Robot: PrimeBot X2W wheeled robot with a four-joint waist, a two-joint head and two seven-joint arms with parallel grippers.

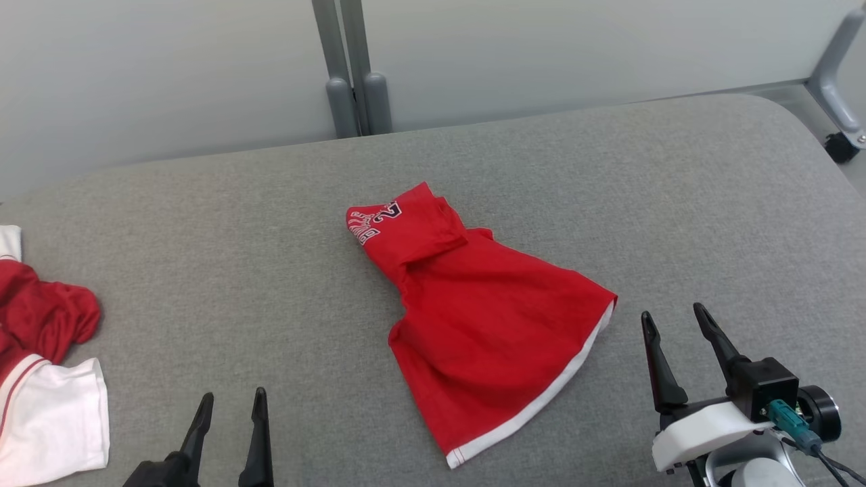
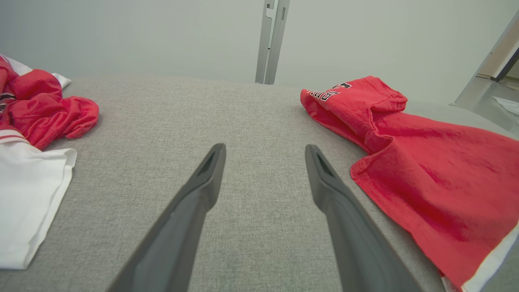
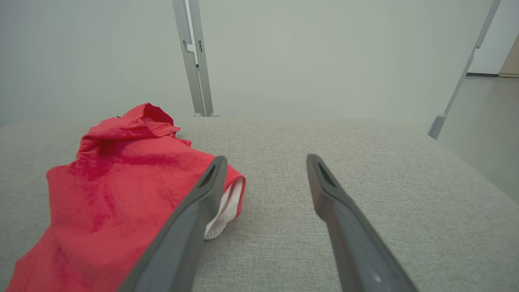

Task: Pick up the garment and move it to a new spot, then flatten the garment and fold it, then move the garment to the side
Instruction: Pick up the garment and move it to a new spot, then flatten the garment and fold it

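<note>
Mostly, lettering (image 1: 374, 220) on the red garment (image 1: 487, 311) is folded under; left claw (image 1: 233, 396) and right claw (image 1: 672, 312) gape empty

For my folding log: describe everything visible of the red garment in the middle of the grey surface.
The red fabric garment lies bunched, not flat, on the middle of the grey cloth-covered surface. Its far end is folded over, showing black-and-white lettering; a white hem band edges the wide near end. The left tool and the right tool, both open, stand apart from it.
</note>
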